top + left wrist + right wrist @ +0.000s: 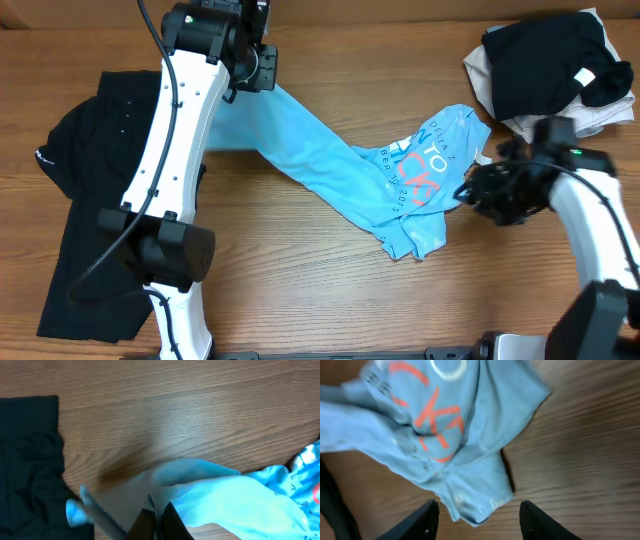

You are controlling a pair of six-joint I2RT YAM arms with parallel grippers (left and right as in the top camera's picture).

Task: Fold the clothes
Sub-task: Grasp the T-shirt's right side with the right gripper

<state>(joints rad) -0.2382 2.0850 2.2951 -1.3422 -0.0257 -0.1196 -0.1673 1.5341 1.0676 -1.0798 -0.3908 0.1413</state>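
The light blue T-shirt (380, 175) with white and pink-red lettering lies stretched in a crumpled band across the table's middle. My left gripper (262, 68) is shut on its upper left end, and in the left wrist view (161, 519) the fingers pinch the blue cloth (225, 500). My right gripper (468, 190) is open beside the shirt's right edge. In the right wrist view the fingers (477, 516) stand wide apart with the shirt's hem (470, 485) between and ahead of them, not gripped.
A black garment (80, 200) lies spread at the left, also in the left wrist view (27, 460). A pile of black and beige clothes (550, 65) sits at the back right. The table (300, 280) is brown wood.
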